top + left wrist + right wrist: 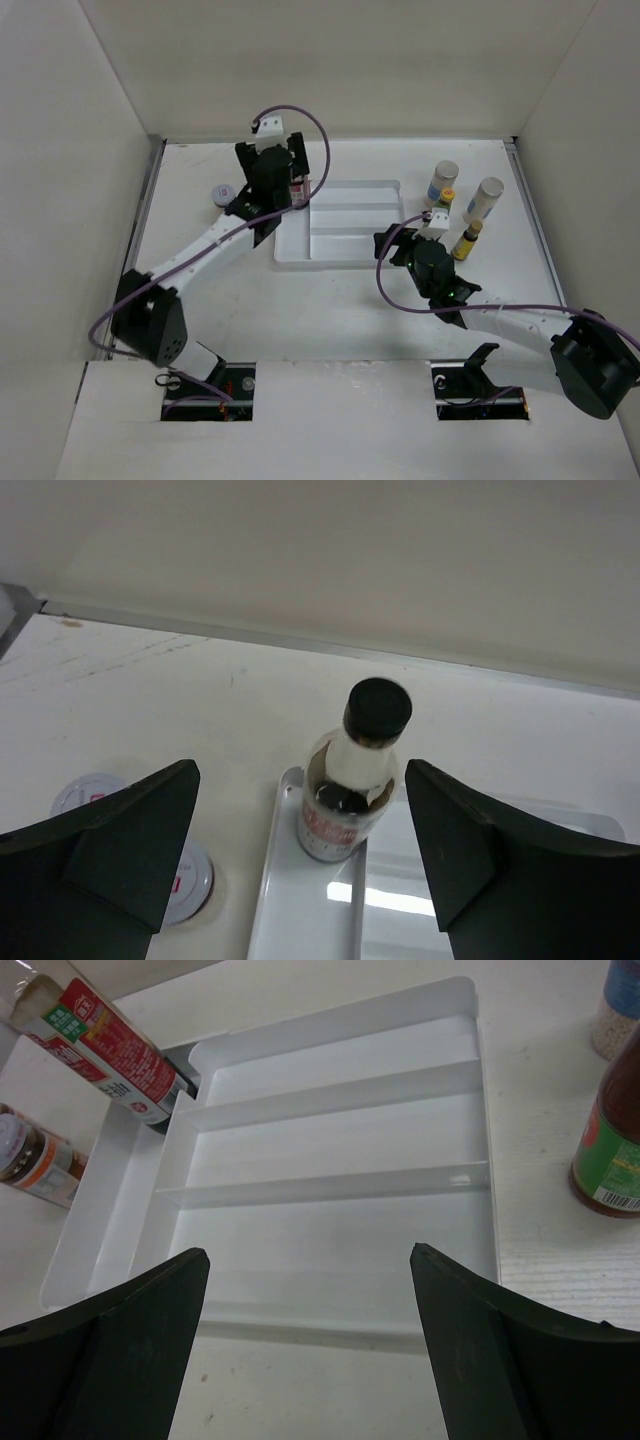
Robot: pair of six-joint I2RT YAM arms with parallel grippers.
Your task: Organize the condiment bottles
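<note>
You have the white stepped tray lying toward the far edge of the table, about midway across. Your left gripper is over the tray's far-left corner, just beside a red-labelled bottle, and a pale-lidded jar sits nearer the left edge. Toward the far-right corner a pale shaker, a second shaker and two yellow-capped bottles stand close together, and your right gripper hangs between them and the tray's right end.
</note>
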